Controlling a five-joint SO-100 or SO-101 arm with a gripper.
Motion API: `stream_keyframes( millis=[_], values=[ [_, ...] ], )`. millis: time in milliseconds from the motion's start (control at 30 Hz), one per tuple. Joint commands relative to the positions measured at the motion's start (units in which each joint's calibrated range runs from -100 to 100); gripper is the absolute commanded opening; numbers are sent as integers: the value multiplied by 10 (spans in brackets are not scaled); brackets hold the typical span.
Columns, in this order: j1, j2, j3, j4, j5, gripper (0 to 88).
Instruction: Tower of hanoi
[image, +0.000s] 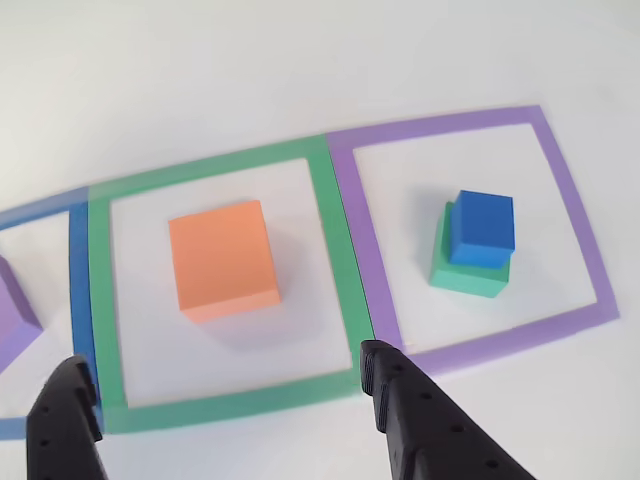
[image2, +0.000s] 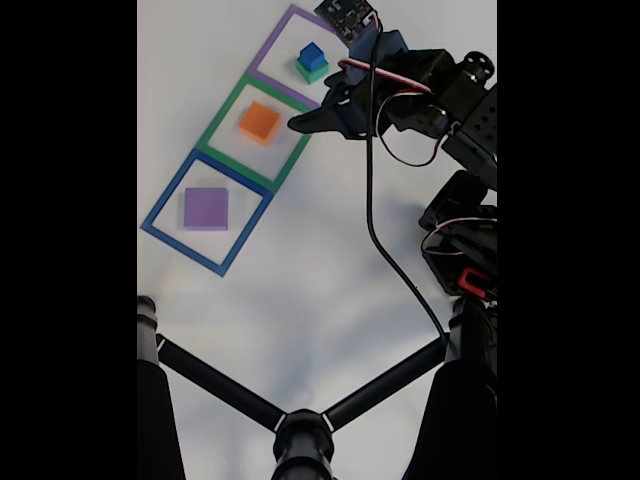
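While the gripper (image: 235, 385) hangs wide open and empty at the bottom of the other view, its two black fingers (image: 400, 395) straddle the near edge of the green tape square (image: 330, 225). Right inside that square sits the orange block (image: 222, 258), flat on the white table (image: 300, 60), clear of both fingers. Over to the right, inside the purple tape square (image: 565, 190), the blue block (image: 483, 228) rides on top of the green block (image: 468, 272), set a touch off-centre so the green one peeks out at the left and the front. At the far left edge, a corner of the purple block (image: 15, 315) shows, inside the blue tape square (image: 80, 270).

Switching to the fixed view, the three tape squares run in a diagonal row. The purple block (image2: 206, 208) lies alone in the blue outline (image2: 160, 205), the orange block (image2: 259, 122) in the green outline (image2: 222, 118), and the blue block (image2: 312, 56) on the green block (image2: 313, 71) in the purple outline (image2: 270, 42). The arm (image2: 440, 110) reaches in from the right, its gripper (image2: 300, 123) just beside the orange block, not touching it. A black stand (image2: 300, 430) crosses the foreground.
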Motion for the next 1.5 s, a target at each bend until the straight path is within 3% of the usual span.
stream_keyframes(
  millis=[0,267,700,933,1467],
  values=[
    [4,19,120,-252,8,372],
    [-12,220,196,-586,8,397],
    [-19,480,204,-877,8,414],
    [-21,627,158,-991,8,402],
    [-55,783,64,-1094,8,387]
  ],
)
